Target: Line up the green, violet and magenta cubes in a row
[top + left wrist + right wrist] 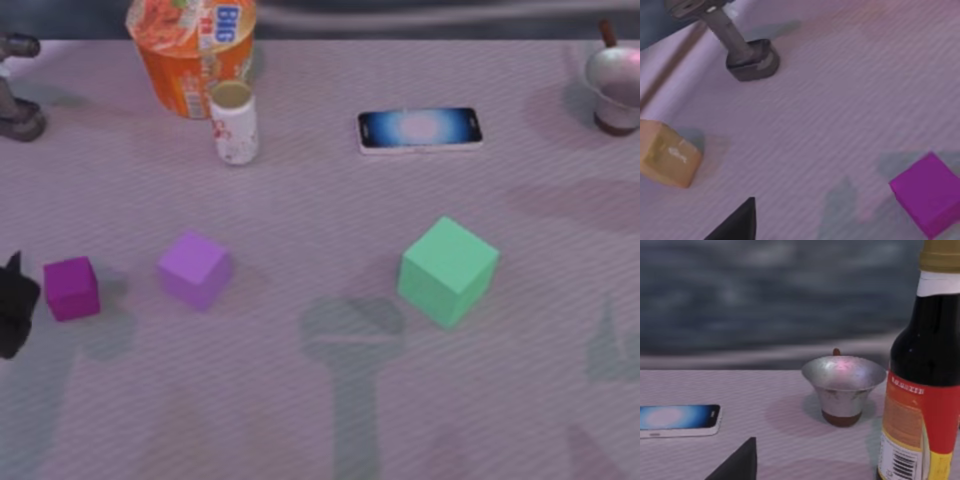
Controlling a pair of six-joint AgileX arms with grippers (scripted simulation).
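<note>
Left gripper [12, 300] at table's 9 o'clock edge, beside magenta cube [71, 288] (grip state unreadable). Violet cube [194, 268] at magenta's 3 o'clock; green cube [447, 270] farther along, well apart.

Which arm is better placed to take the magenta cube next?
Left. The left gripper sits at the table's left edge right beside the magenta cube; the right arm is out of the top view.

A smartphone [420, 130] lies face up on the worktop [300, 420]. To its left stands a small white canister [234, 122], touching an orange instant-noodle cup [190, 50]; to its right, a metal cup [615, 85], a sauce bottle [922, 370] beside that.
</note>
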